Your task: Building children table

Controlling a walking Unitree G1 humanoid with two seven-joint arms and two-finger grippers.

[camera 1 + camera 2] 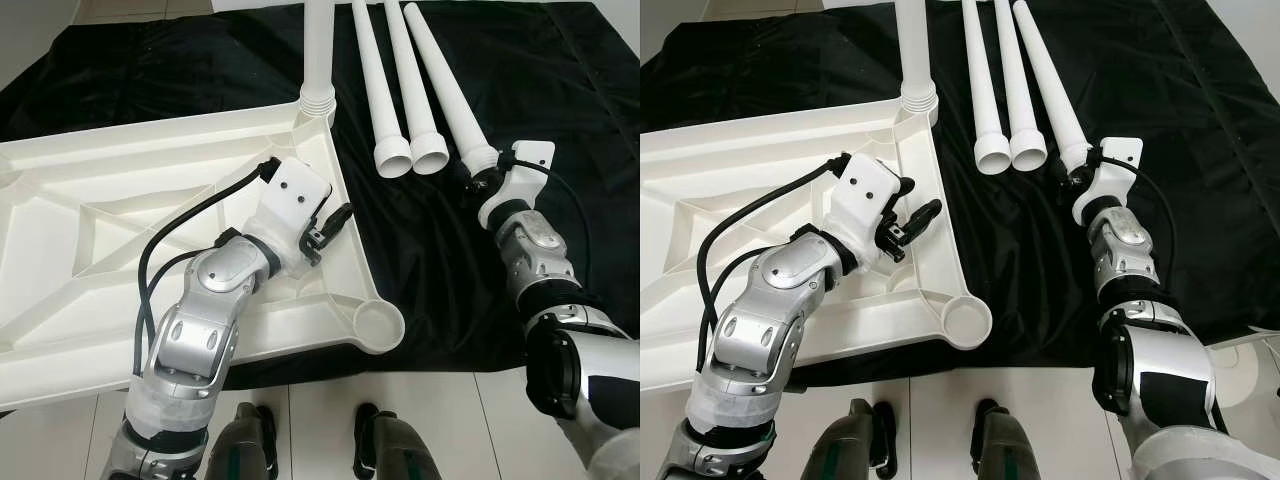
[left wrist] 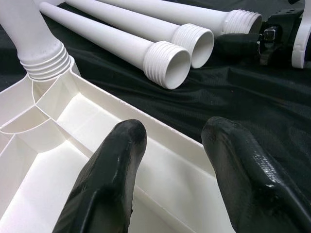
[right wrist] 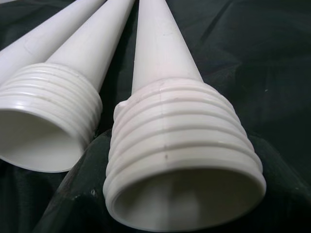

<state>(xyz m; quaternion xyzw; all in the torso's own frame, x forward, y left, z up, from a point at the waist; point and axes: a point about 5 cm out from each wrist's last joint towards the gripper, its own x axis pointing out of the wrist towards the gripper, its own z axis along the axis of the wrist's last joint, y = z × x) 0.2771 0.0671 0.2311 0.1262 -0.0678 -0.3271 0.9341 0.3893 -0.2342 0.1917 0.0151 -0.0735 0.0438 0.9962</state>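
The white table top lies upside down on the black cloth. One white leg stands screwed into its far right corner. Three loose legs lie side by side on the cloth: two with open threaded ends, and a third, the rightmost leg. My right gripper is at that leg's threaded end, its fingers closed around the threads. My left gripper hovers open over the table top's right rim, holding nothing. The near right corner socket has no leg in it.
The black cloth covers a raised work table under everything and extends far to the right. Pale floor tiles show below its near edge, where my feet stand. The table top's left part runs out of view.
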